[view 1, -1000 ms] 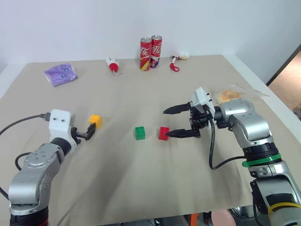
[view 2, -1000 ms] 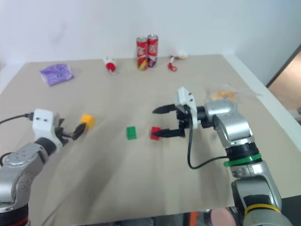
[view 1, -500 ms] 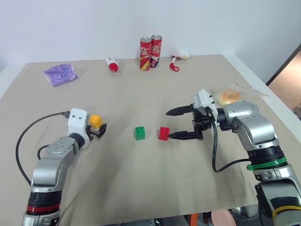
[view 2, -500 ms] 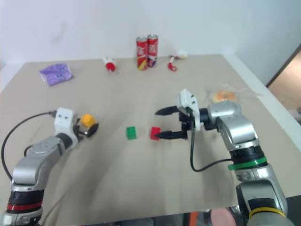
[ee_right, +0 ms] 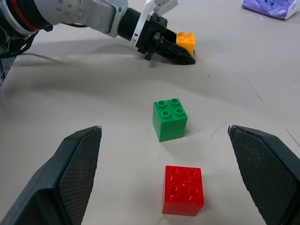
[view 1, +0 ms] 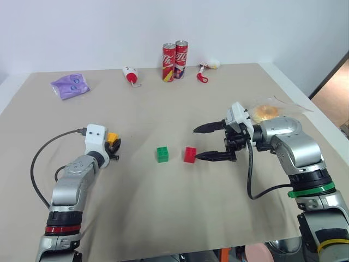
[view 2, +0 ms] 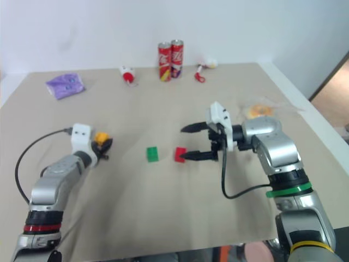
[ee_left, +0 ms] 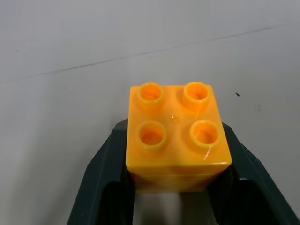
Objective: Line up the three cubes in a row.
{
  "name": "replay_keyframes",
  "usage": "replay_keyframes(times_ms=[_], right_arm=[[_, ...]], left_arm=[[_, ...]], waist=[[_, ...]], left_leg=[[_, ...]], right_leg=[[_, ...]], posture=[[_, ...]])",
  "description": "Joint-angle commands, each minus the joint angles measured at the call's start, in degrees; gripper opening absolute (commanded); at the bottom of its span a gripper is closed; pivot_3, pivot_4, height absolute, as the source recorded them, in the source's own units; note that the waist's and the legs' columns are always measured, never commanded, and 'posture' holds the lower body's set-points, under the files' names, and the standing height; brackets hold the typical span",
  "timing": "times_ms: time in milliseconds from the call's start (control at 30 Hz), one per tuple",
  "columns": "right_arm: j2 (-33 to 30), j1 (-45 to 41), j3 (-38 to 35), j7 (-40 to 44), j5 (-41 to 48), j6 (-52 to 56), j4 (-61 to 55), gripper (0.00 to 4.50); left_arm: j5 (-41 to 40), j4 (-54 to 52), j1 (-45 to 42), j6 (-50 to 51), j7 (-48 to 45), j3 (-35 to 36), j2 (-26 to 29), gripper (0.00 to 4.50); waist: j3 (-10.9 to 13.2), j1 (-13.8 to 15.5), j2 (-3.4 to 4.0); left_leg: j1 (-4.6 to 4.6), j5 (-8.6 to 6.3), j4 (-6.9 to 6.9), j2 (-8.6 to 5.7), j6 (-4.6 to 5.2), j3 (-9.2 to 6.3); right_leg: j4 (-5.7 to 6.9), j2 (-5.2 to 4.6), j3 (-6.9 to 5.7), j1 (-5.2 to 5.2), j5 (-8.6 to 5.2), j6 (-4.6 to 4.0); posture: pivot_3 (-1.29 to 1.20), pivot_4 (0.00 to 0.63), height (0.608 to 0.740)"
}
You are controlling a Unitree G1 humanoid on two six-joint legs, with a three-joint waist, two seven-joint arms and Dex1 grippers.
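Observation:
The yellow-orange cube (view 1: 112,138) sits on the beige table at the left, and my left gripper (view 1: 113,146) is shut on it. In the left wrist view its studded top (ee_left: 178,133) rests between the two black fingers (ee_left: 110,173), which press its sides. The green cube (view 1: 162,154) and the red cube (view 1: 190,154) stand side by side mid-table, a small gap between them. My right gripper (view 1: 197,144) hovers open just right of the red cube, pointing left, nothing between its fingers. The right wrist view shows green (ee_right: 169,119), red (ee_right: 183,190) and the held cube (ee_right: 185,41).
Two red soda cans (view 1: 174,61) stand at the table's back edge. Beside them lie a red-and-white toy (view 1: 131,75) and a small red-and-white object (view 1: 204,71). A purple pouch (view 1: 70,85) lies back left, a clear bag with something orange (view 1: 267,112) at the right.
My left gripper has reached forward to the yellow-orange cube and shut on it. The right arm has kept still, and the green and red cubes have not moved.

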Motion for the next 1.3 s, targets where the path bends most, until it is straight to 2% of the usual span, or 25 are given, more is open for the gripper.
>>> replay_keyframes(times_ms=[33,367,500,700,900,1033,1300], right_arm=[[0.3,-1.5,-2.7,-0.7,2.0,0.7,-2.7,4.5],[2.9,-2.2,-4.4,-3.4,5.6,3.3,-5.9,4.5],[2.7,-1.8,-4.3,-3.8,5.4,3.0,-5.7,4.5],[1.9,-1.1,-4.4,-4.0,4.9,2.5,-5.7,4.5],[1.1,-0.6,-4.7,-4.3,5.0,2.5,-6.4,4.5],[0.5,-0.4,-4.8,-4.4,5.3,2.8,-7.1,4.5],[-0.8,0.6,-5.8,-5.0,5.6,3.5,-8.2,4.5]], left_arm=[[0.4,-0.1,-0.1,-1.4,0.3,-0.3,-0.6,1.37],[1.2,-1.2,-1.2,-1.6,-3.0,-2.8,1.4,1.37],[-0.8,-3.6,-2.3,-1.4,-9.2,-4.1,4.1,1.37],[-3.0,-7.1,-0.3,-4.2,-25.1,-7.2,14.8,1.37],[-5.6,-1.6,-0.2,-11.5,-40.9,-6.9,23.5,1.37],[-6.0,5.3,-3.1,-18.1,-48.8,-8.2,24.0,1.37],[-3.3,18.7,-8.0,-30.7,-58.9,-13.5,19.9,1.37]], waist=[[0.0,0.0,0.0],[0.0,0.1,0.0],[0.0,0.1,0.0],[0.0,-0.1,0.0],[0.0,-0.1,0.01],[0.0,0.0,0.01],[0.0,0.1,0.01]], left_leg=[[0.0,0.0,0.0,0.0,0.0,-0.01],[-0.01,0.0,0.0,-0.02,0.0,-0.01],[-0.03,0.0,0.0,-0.03,0.0,0.0],[-0.06,0.0,-0.1,0.01,0.0,0.02],[-0.05,0.0,-0.17,0.07,0.0,0.01],[-0.08,0.0,-0.15,0.04,0.0,0.06],[-0.11,-0.02,-0.15,0.04,0.0,0.09]], right_leg=[[0.0,0.0,-0.01,0.0,0.0,0.0],[0.0,-0.03,-0.01,0.01,0.0,0.02],[-0.03,-0.03,-0.01,0.0,0.0,0.02],[-0.03,0.01,0.0,-0.1,-0.03,-0.04],[-0.03,0.03,-0.06,-0.14,-0.12,-0.2],[-0.04,-0.04,-0.06,-0.14,-0.25,-0.39],[-0.05,-0.04,-0.05,-0.15,-0.13,-0.17]], posture=[[0.0,0.15,0.74],[0.0,0.15,0.74],[0.0,0.15,0.74],[0.0,0.15,0.74],[0.0,0.15,0.74],[0.0,0.15,0.74],[0.0,0.15,0.74]])
